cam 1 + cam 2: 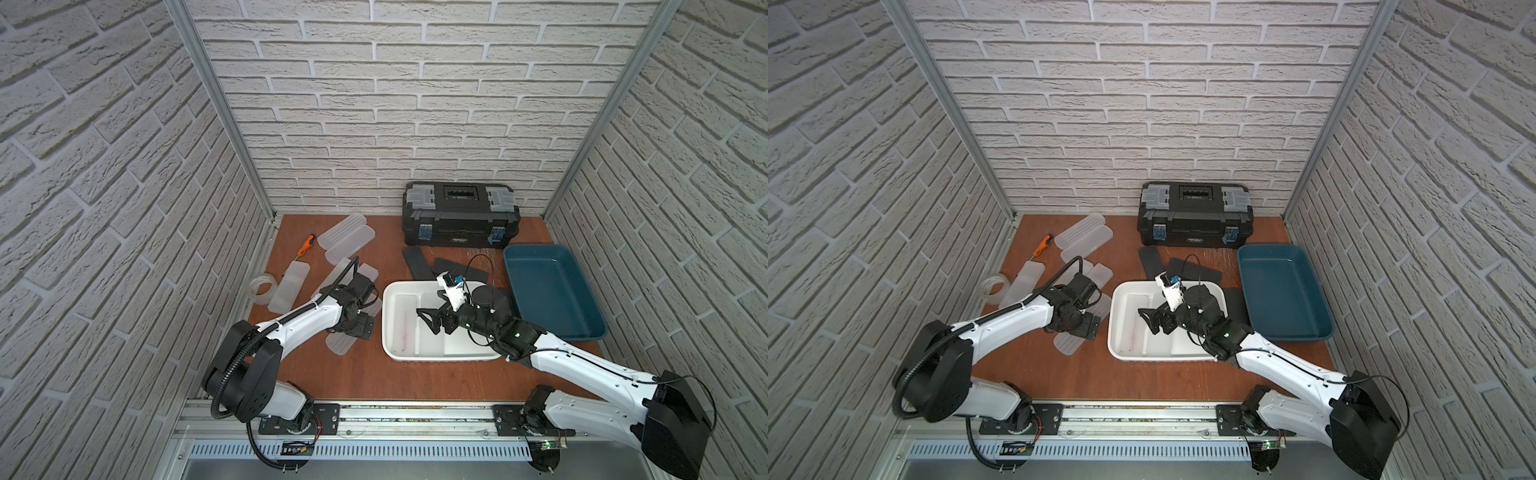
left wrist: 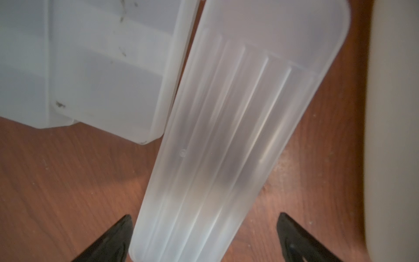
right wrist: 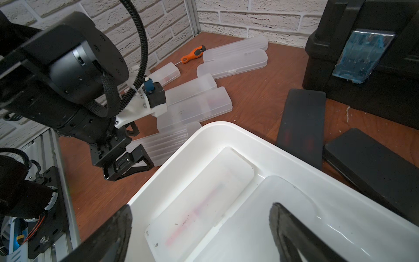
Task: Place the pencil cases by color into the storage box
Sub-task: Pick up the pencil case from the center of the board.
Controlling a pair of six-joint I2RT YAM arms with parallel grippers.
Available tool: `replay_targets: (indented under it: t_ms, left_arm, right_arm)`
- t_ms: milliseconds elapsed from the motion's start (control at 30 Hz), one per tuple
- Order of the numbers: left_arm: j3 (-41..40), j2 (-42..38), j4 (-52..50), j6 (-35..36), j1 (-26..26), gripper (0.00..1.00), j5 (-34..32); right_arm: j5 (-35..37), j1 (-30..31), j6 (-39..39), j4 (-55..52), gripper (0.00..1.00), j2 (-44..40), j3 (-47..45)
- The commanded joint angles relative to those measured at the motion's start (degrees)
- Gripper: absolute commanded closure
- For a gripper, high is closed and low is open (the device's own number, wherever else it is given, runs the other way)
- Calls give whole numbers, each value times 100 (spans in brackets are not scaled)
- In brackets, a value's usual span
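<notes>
Now left hand (image 2: pixel 205 217) gapes astride ribbed case (image 2: pixel 226 136), right hand (image 3: pixel 200 206) over storage box (image 3: pixel 249 141); toolbox label (image 1: pixel 460 240) seems illegible.

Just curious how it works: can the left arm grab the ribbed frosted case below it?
Probably yes: the left gripper is open, its fingers either side of the ribbed case, bare table showing along both edges.

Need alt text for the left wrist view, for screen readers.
A ribbed, frosted translucent plastic pencil case lies on the reddish-brown wooden table, running between the black fingertips of the open left gripper. A smoother frosted case sits close beside it.
</notes>
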Motion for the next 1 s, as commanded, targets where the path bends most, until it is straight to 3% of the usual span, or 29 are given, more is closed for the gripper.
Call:
replay_targets:
  t_ms: [0,600,767,967]
  left_arm:
    - [-202,-31,387,-144,-11,2,-176]
    - [-238,552,600,-368,-28,2,163]
    - [-313,526,670,-740,-271,11,133]
    - [-144,713,678,-867,-685,12,-259]
  right_arm:
    - [14,62,-84,190,5,-91,106]
    - [14,106,-130,192,5,-58,125]
    - [26,117,-130,191,5,-63,124]
    - [48,135,-151,191,5,8,134]
